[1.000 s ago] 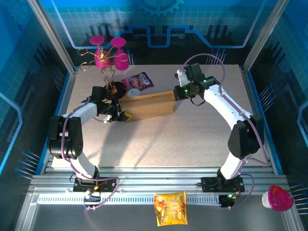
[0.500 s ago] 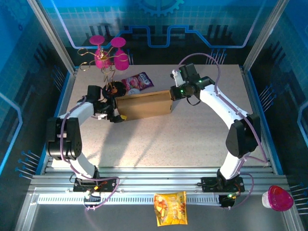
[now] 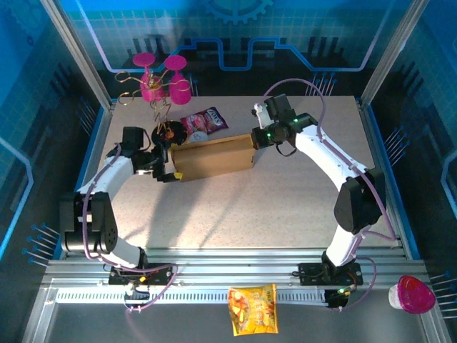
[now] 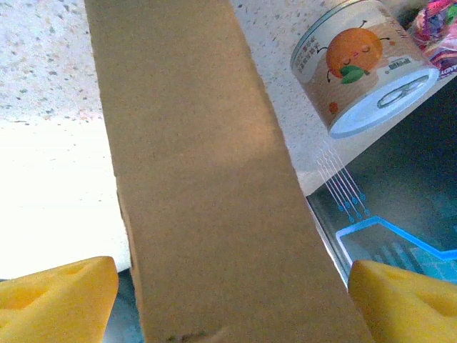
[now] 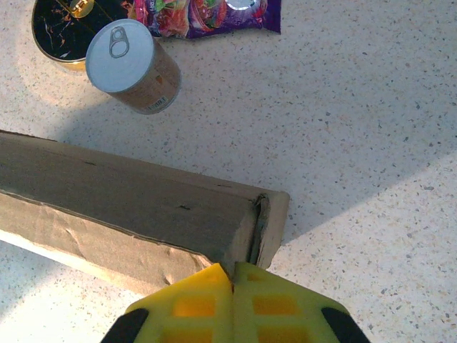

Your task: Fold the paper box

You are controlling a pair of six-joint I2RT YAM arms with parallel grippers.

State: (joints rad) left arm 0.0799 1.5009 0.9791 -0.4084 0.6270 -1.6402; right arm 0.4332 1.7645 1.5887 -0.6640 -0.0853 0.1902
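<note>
speckled tabletop, box flanked at both ends

paper box (image 3: 214, 156) lies at the far middle of the table (image 3: 285, 207), folded into a long shallow block. left gripper (image 4: 228, 307) straddles its left end, jaws wide apart and not clamped. right gripper (image 5: 232, 286) meets the right end, pads pressed together at the corner flap. likely step: closing the ends. next, the 2 arms probably need to press inward. a can (image 4: 357, 64) lies just beyond.

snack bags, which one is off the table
The orange bag, lying on the grey ledge in front of the arms' bases. The purple bag lies on the table, just behind the box.
</note>
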